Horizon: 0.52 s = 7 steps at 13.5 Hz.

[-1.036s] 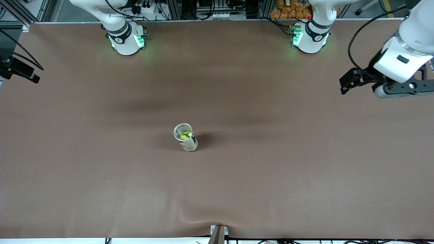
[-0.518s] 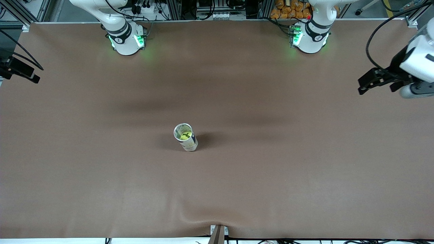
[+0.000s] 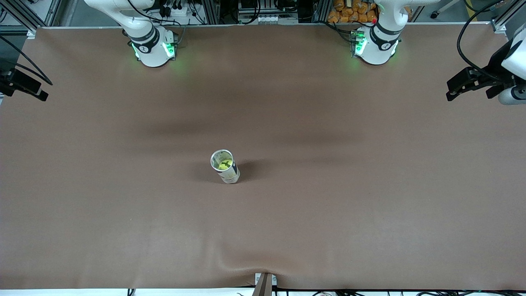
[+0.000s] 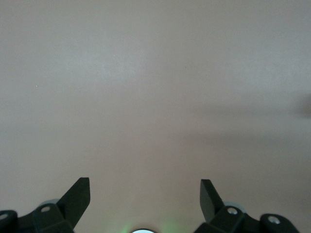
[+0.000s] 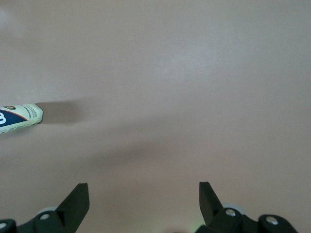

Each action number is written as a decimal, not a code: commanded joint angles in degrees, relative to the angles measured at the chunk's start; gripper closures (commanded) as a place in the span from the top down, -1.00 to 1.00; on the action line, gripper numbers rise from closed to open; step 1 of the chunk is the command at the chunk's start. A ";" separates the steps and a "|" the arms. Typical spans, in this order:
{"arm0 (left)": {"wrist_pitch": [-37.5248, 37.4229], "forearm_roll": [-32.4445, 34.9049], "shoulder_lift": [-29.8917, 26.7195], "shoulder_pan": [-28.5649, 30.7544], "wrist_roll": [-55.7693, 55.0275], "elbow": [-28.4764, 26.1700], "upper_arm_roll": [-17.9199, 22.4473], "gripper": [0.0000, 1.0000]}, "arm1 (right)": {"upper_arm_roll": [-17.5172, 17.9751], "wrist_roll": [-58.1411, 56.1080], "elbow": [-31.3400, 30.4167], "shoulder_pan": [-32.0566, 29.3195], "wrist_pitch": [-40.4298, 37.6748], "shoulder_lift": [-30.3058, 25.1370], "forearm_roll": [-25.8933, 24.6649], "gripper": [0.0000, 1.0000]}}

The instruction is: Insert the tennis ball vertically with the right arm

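Since a second ago your left arm has pulled back toward the right edge of the front view and a little upward in the frame; its left pincer (image 3: 452, 92) now hangs over the bare desk at the upper right. The can has not moved.

The brown desk (image 3: 328, 213) fills nearly the whole frame. At the left edge of the frame, upper part, you see only a dark piece of the right arm; its right pincer (image 5: 144, 194) shows in the right wrist view, fingers spread wide over bare desk, pinching nothing. The left wrist view shows the left pincer equally spread and empty.

The can (image 3: 224, 166) stands upright just left of the frame's centre, mouth open. The tennis ball (image 3: 223, 165) sits inside it.
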 commanded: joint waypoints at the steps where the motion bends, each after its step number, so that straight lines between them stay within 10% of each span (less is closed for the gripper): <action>1: 0.00 -1.11 -2.44 -0.78 0.84 -3.00 0.89 1.00 | 0.57 -0.30 0.67 -0.78 -0.26 -0.26 0.76 1.00; 7: -1.13 -0.84 -2.00 -0.69 0.84 -0.98 0.28 1.00 | 0.57 -0.30 0.93 -0.69 -0.26 -0.18 0.76 1.00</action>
